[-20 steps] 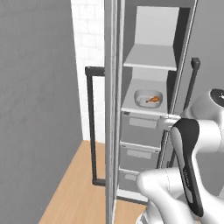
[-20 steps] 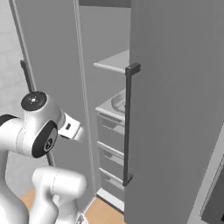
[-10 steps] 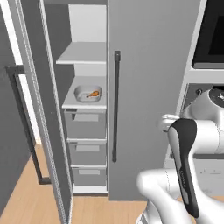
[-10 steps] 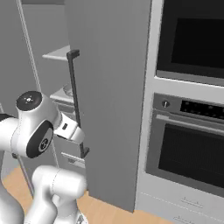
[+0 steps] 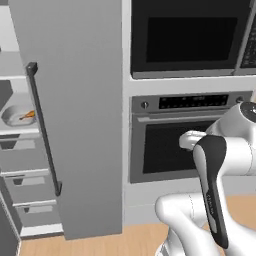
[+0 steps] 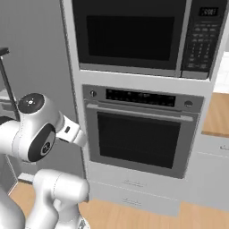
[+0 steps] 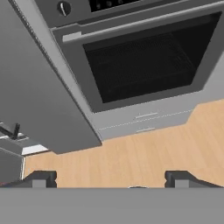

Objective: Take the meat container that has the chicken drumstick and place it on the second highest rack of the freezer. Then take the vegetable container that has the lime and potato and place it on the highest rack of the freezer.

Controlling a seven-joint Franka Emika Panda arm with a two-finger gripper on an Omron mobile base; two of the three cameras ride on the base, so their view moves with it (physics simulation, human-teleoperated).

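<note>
The freezer stands open at the left edge of the left base view, its grey door [image 5: 80,100] with the black bar handle [image 5: 44,130] turned toward me. Inside, a pale tray [image 5: 15,116] holding the chicken drumstick [image 5: 29,115] rests on the second highest rack [image 5: 20,131]. The highest rack [image 5: 12,67] above it carries nothing that I can see. The lime and the potato are out of view. My gripper [image 7: 110,180] is open with nothing between its fingertips [image 7: 39,178], and it hangs over wooden floor, facing the oven.
A wall oven [image 5: 185,145] with a microwave [image 5: 185,37] above it stands right of the freezer. Two low drawers [image 7: 144,122] sit under the oven. Grey freezer drawers [image 5: 25,170] lie below the racks. A wooden counter [image 6: 217,114] shows at far right.
The whole picture has swept right as the base moved: the freezer slid to the left edge and the oven wall came into view. The arm keeps its folded pose.
</note>
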